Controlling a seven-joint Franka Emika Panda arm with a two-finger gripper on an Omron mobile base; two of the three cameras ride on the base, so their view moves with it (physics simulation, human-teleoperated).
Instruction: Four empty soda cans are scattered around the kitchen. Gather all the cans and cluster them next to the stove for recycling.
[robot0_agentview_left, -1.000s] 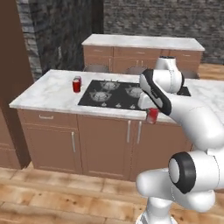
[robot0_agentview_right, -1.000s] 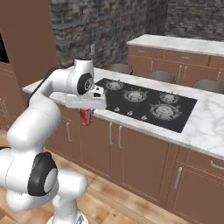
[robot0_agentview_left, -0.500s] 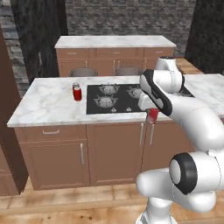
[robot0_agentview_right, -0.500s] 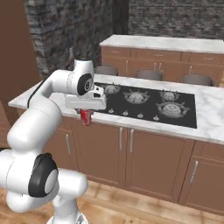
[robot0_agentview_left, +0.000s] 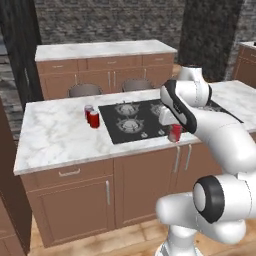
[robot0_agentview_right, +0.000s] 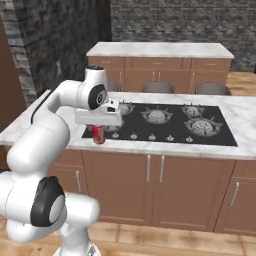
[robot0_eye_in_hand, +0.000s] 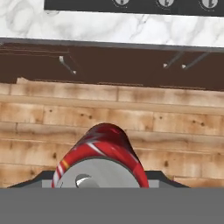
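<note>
The white arm is carrying a red soda can in its gripper, the jaws closed snugly on the can's sides, while the mobile base is swinging around the marble island counter. Over the past second the whole scene has been sliding across both base views: that is the camera travelling, not the kitchen, and the black gas stove now sits squarely ahead. The can is hanging out past the counter's front edge, above the wooden floor and in front of the brown cabinets. Two red cans are already standing together on the marble just left of the stove, so this delivery looks close; the can has yet to be set down.
</note>
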